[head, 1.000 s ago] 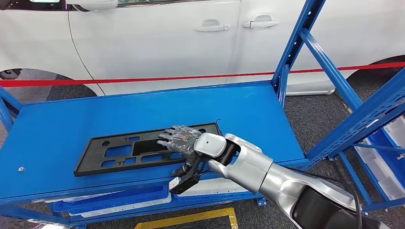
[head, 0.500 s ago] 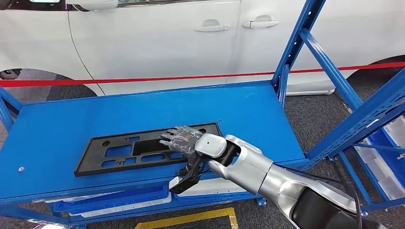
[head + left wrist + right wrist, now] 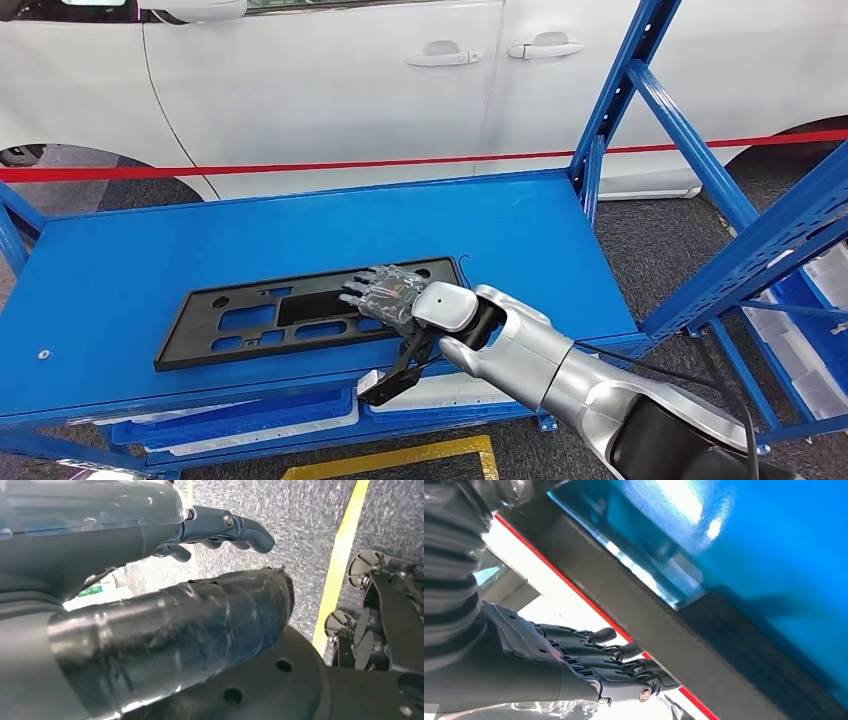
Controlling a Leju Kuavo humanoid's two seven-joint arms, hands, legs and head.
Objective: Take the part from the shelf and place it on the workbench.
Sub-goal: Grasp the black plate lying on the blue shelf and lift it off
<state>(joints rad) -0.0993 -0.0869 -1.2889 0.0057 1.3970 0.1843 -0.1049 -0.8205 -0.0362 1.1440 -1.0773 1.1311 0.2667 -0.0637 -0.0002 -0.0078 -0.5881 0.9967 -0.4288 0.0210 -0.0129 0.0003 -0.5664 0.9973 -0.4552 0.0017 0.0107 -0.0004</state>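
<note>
Right hand (image 3: 385, 293) lies with fingers spread on the black panel (image 3: 250, 318), gripping nothing, so I can grasp its near edge.

No legible text, brand or number in any view. A small green-and-white label (image 3: 90, 590) shows past the left hand (image 3: 95, 525) (print too blurred to read).

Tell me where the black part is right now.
In the head view the black part lies flat on the blue shelf, toward its near left edge. The right hand is over the part's right end, and the white car stands behind the shelf.
</note>
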